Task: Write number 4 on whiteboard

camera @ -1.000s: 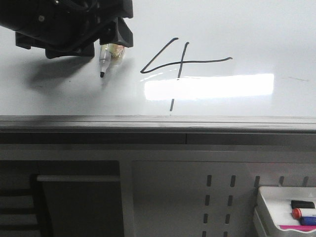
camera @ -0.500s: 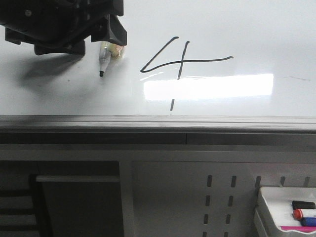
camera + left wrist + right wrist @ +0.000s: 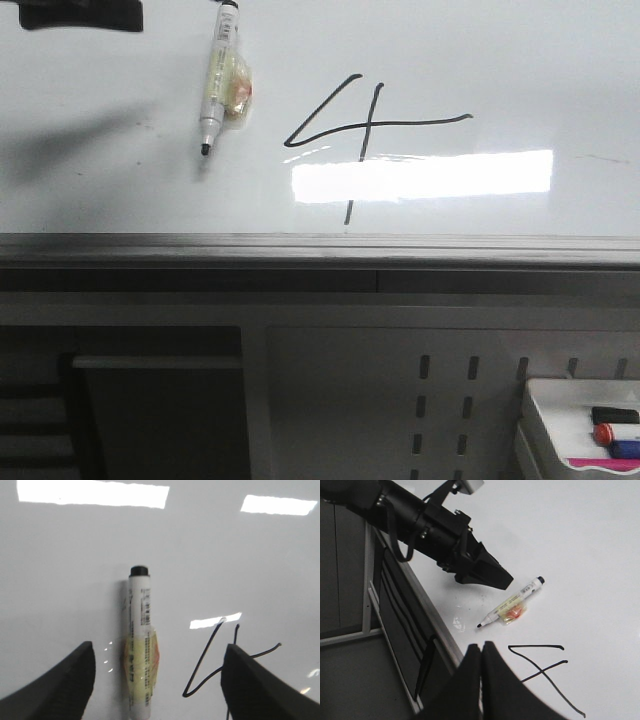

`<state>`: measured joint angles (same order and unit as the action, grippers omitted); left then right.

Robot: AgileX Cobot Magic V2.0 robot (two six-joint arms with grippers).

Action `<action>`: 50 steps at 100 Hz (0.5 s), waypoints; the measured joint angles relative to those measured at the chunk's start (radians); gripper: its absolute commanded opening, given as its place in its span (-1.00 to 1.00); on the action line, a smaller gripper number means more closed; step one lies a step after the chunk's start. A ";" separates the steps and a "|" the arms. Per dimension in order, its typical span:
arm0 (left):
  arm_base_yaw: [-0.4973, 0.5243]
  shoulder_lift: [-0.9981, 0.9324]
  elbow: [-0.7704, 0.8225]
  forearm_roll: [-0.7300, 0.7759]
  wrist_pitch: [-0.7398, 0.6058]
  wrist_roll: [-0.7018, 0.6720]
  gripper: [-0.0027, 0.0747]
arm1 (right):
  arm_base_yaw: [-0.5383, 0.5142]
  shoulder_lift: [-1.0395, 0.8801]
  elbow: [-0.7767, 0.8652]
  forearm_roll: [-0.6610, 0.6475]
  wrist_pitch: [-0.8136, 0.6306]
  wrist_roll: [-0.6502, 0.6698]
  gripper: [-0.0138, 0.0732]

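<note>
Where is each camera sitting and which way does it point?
Front view: faces forward over the whiteboard, at the number 4 and marker.
Left wrist view: above the board, looking down between the open left tool at the marker.
Right wrist view: behind the shut right tool, showing the left arm.
All three share the marker and the 4.

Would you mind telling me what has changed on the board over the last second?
The left gripper let go of the marker and drew back off the whiteboard, jaws now open. The marker lies flat, uncapped, where it was held. The number 4 is unchanged.
</note>
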<state>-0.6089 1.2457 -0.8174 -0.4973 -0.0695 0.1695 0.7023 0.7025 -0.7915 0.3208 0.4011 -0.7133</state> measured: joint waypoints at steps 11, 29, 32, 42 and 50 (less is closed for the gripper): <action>0.000 -0.086 0.000 0.012 0.036 0.000 -0.15 | 0.000 -0.023 0.048 0.000 -0.073 0.000 -0.83; 0.000 -0.252 0.000 0.152 0.207 0.000 -0.76 | -0.001 -0.126 0.209 0.004 -0.179 0.000 -0.83; 0.000 -0.278 0.000 0.187 0.258 0.000 -0.84 | -0.001 -0.149 0.239 0.004 -0.200 0.000 -0.83; 0.000 -0.362 0.009 0.278 0.408 0.000 -0.98 | -0.001 -0.243 0.344 0.011 -0.251 0.000 -0.83; 0.000 -0.428 0.041 0.323 0.494 0.000 -0.98 | -0.001 -0.327 0.427 0.033 -0.289 0.000 -0.83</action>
<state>-0.6089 0.8173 -0.7761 -0.1745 0.4243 0.1695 0.7015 0.3757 -0.3645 0.3533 0.1125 -0.7133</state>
